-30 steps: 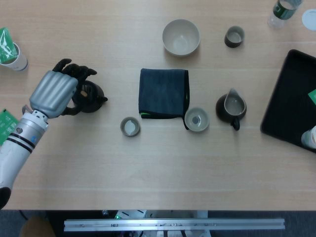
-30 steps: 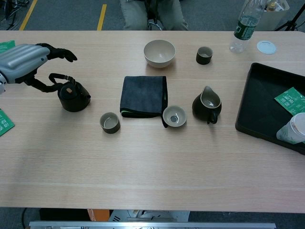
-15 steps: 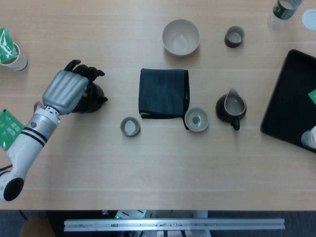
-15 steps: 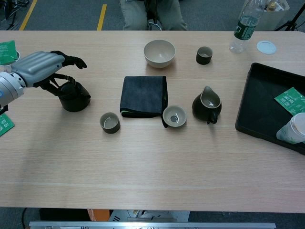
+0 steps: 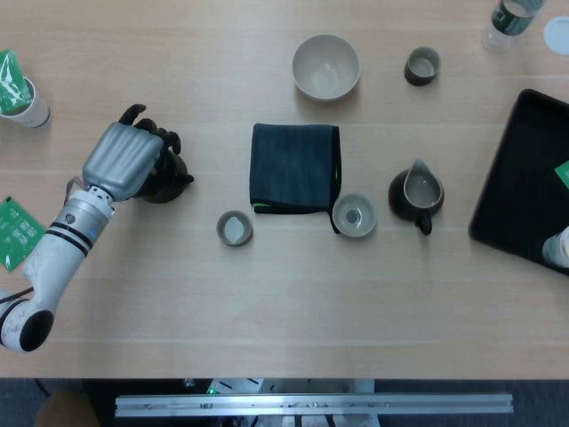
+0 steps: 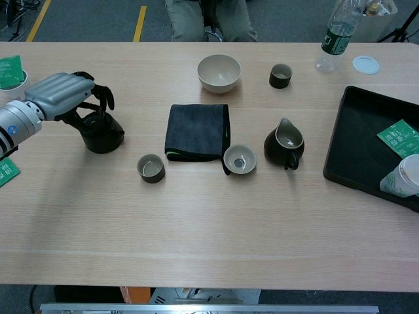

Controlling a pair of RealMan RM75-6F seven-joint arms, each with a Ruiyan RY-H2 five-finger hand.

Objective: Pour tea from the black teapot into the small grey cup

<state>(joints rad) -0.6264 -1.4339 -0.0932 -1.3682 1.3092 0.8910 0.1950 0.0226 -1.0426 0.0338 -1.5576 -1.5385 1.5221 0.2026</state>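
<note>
Looking from the left, I see my left robot hand (image 5: 124,162) (image 6: 62,95) over the black teapot (image 5: 169,173) (image 6: 102,132) near the left edge of the surface (image 5: 284,294), its fingers curled down around the top of the pot, but I cannot tell if they really grip the handle. To the right of it, a little toward me, stands the small grey cup (image 5: 235,229) (image 6: 150,168), apart from the pot and just beside the dark folded cloth (image 5: 294,168). Further right are a grey strainer cup (image 5: 354,215) and a dark pitcher (image 5: 415,195); my right robot hand is in neither view.
</note>
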